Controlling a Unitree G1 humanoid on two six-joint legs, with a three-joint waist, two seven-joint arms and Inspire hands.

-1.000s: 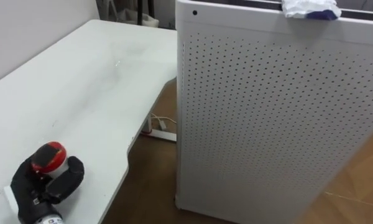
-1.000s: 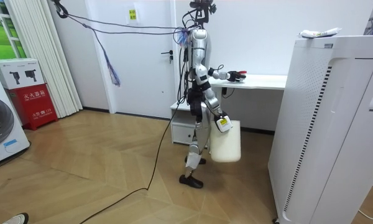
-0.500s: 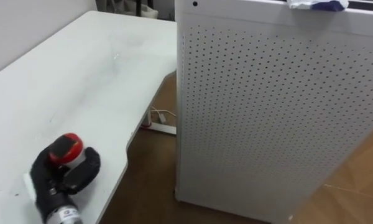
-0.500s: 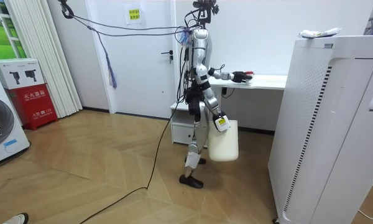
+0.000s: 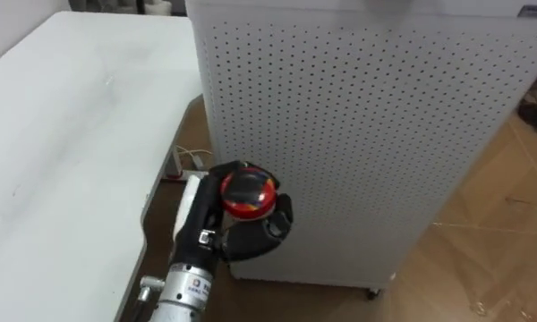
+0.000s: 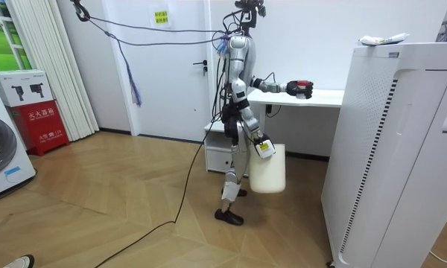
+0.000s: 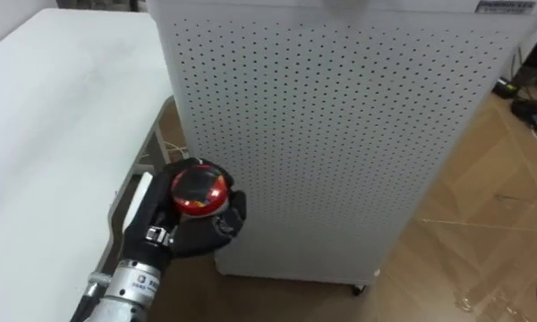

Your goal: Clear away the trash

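Left eye view; cabinet (image 5: 367, 134) behind left hand (image 5: 251, 238) with red object (image 5: 246, 193)

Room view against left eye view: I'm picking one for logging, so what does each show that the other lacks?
Room view: the robot standing by the white table, a white bucket hanging at its right hand, crumpled rubbish atop the perforated cabinet. Left eye view: the left hand curled round a red round item. Both: that hand, the item, table and cabinet.
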